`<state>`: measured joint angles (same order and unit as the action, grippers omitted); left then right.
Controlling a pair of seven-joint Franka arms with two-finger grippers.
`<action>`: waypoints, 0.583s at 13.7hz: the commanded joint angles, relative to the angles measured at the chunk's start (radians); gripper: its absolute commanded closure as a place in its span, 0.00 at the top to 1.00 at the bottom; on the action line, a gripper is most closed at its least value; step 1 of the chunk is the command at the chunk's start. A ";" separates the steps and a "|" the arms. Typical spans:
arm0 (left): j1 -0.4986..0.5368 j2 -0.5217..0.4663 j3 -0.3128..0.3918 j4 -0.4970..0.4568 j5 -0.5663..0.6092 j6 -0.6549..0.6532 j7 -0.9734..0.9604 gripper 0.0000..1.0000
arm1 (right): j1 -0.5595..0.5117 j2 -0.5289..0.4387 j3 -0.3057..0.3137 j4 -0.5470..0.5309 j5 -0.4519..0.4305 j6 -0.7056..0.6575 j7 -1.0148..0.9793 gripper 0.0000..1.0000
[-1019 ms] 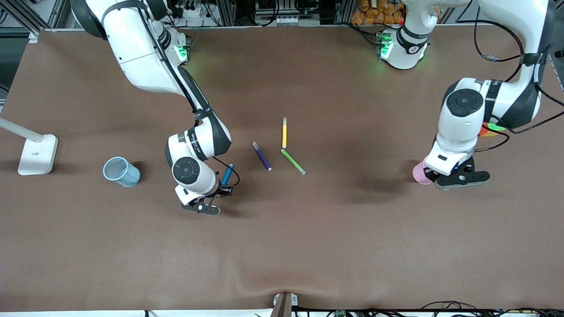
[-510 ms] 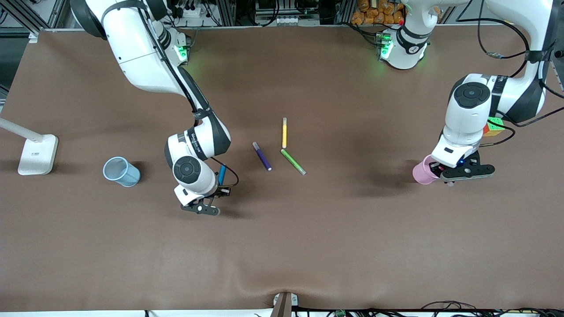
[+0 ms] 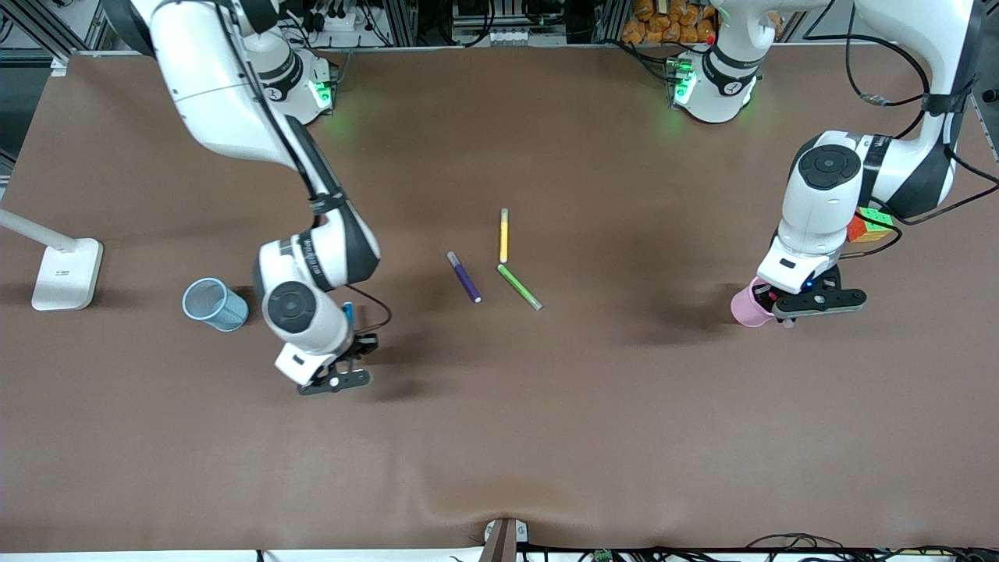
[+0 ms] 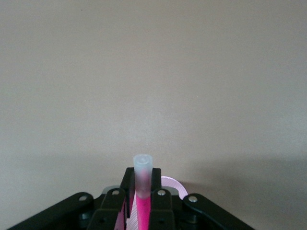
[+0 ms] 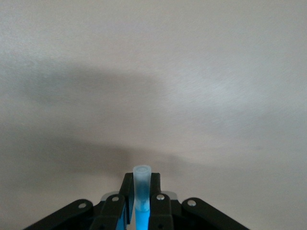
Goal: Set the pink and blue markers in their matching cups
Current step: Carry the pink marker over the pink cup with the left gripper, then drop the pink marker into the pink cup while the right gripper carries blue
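My right gripper (image 3: 349,343) is shut on the blue marker (image 3: 348,311) and holds it upright above the table, beside the pale blue cup (image 3: 212,304). In the right wrist view the blue marker (image 5: 141,191), with its greyish cap, stands between the shut jaws of the right gripper (image 5: 141,203). My left gripper (image 3: 787,309) hangs right over the pale pink cup (image 3: 745,309). The pink marker is hidden in the front view. In the left wrist view the left gripper (image 4: 142,203) is shut on the pink marker (image 4: 142,189), and the pink cup's rim (image 4: 173,182) shows just beneath it.
A purple pen (image 3: 463,276), a yellow pen (image 3: 504,236) and a green pen (image 3: 520,286) lie mid-table. A white lamp base (image 3: 66,273) stands at the right arm's end. A coloured cube (image 3: 870,226) sits by the left arm.
My right arm has carried the blue marker toward the blue cup. My left gripper has shifted a little over the pink cup with the pink marker.
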<state>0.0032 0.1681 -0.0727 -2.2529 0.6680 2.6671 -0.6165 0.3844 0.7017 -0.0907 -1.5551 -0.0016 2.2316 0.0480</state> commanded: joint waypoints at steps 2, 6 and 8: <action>0.032 0.016 -0.001 -0.024 0.022 0.056 -0.028 0.00 | -0.065 -0.111 0.022 -0.042 0.017 -0.056 -0.265 0.00; 0.032 0.025 -0.002 -0.002 0.022 0.053 -0.022 1.00 | -0.194 -0.293 0.022 -0.261 0.204 -0.033 -0.630 0.00; 0.035 0.024 -0.002 0.024 0.022 0.051 -0.020 1.00 | -0.280 -0.359 0.022 -0.337 0.265 -0.040 -0.811 0.00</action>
<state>0.0286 0.1952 -0.0713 -2.2554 0.6680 2.7094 -0.6233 0.1947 0.4615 -0.0924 -1.7488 0.2031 2.1757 -0.6069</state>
